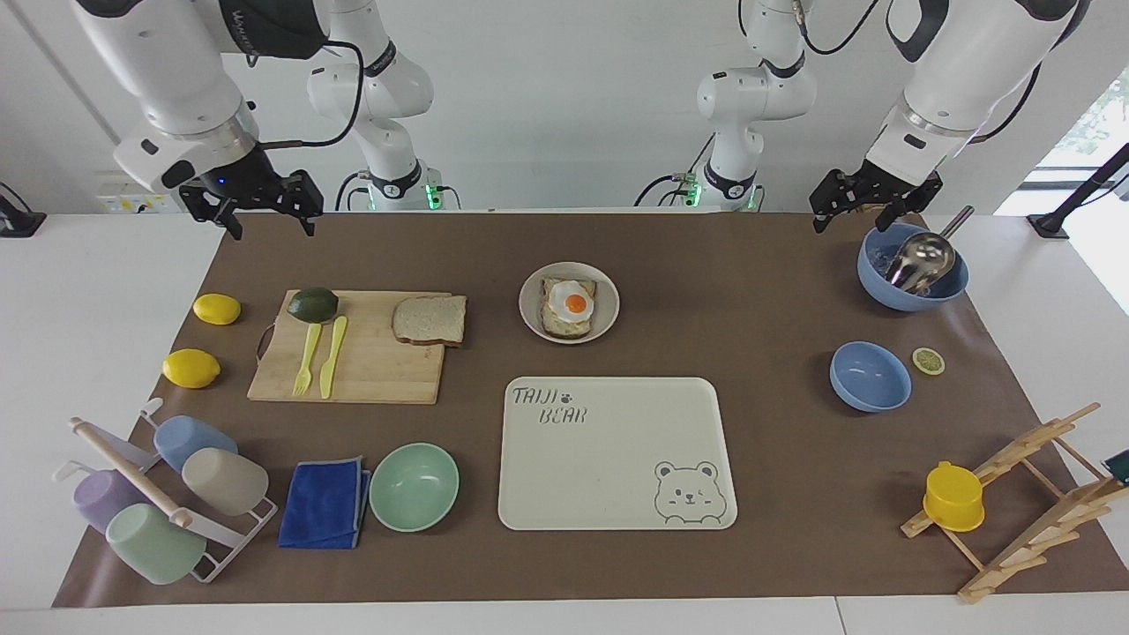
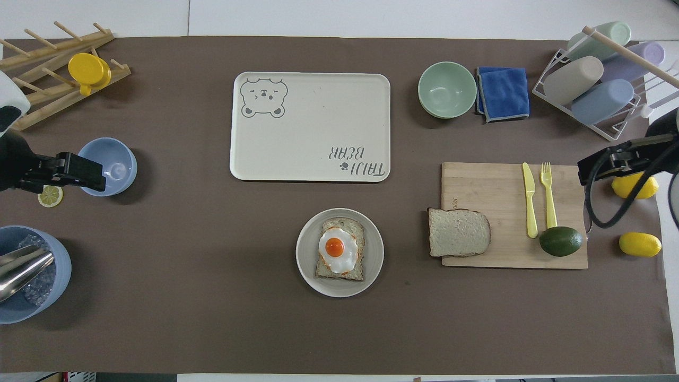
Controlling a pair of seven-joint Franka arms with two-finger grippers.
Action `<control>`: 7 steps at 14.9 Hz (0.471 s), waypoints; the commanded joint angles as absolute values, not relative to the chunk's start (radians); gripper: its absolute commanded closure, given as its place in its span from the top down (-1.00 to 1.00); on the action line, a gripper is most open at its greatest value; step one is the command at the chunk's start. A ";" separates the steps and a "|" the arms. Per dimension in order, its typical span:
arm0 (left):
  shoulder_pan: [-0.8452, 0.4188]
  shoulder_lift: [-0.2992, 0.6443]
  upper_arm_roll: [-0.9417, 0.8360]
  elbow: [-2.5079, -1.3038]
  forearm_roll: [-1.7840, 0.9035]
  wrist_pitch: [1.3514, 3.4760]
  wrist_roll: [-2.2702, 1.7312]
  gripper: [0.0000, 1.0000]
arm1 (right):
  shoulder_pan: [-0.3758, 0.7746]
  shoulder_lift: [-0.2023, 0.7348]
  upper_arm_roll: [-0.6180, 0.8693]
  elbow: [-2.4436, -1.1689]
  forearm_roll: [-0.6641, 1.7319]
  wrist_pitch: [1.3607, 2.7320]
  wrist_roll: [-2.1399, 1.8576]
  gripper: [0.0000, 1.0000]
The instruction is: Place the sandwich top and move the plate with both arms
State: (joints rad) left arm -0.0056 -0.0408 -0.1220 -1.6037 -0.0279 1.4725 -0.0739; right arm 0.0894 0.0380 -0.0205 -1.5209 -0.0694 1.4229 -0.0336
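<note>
Above mat edge, right claw (image 1: 270, 222) open.

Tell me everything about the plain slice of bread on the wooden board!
The sandwich top is one pale slice with a tan-brown crust, roughly square with one rounded end. It lies flat at the cutting board corner nearest the plate, its edge slightly overhanging the board. Nothing sits on it, and no gripper touches it.

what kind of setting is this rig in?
Likely a lab tabletop staged as a kitchen: brown mat with a cutting board, a cup rack and a fried egg on toast on the plate.
</note>
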 commanded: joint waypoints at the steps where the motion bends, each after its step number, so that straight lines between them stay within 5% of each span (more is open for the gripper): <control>1: 0.008 -0.054 -0.132 -1.612 -0.026 1.462 -0.061 1.00 | 0.150 0.095 0.021 -1.536 -0.101 1.457 0.090 1.00; 7: 0.009 -0.054 -0.130 -1.612 -0.026 1.462 -0.060 1.00 | 0.369 0.267 0.043 -1.623 -0.127 1.664 0.501 1.00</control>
